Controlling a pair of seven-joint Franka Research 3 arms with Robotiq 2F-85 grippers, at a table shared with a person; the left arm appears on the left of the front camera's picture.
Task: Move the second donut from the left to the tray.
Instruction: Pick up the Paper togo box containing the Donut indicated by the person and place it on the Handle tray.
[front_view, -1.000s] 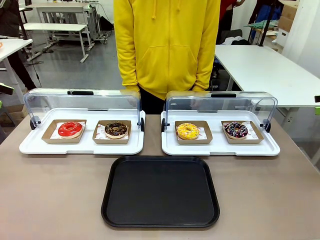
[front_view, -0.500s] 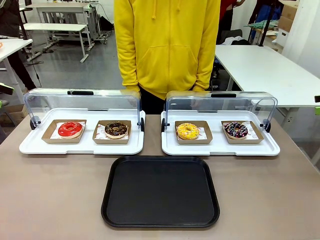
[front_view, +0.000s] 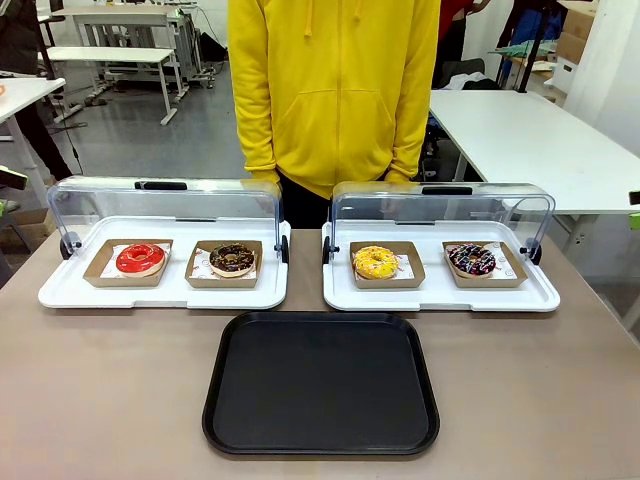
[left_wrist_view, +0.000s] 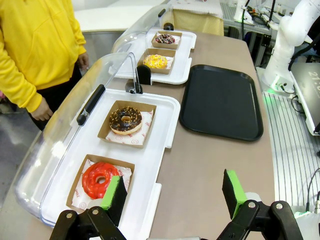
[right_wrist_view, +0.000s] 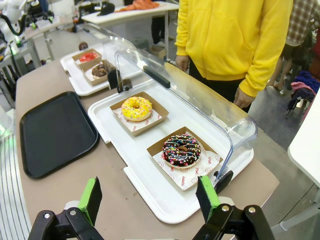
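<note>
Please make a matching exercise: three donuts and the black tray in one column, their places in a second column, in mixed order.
1. red-glazed donut
2. chocolate donut with crumbs
3. yellow donut
4. black tray

a. on the table, outside the display trays
b. left white display tray, left side
c. right white display tray, left side
d. left white display tray, right side

Pairs: 1-b, 2-d, 3-c, 4-a
</note>
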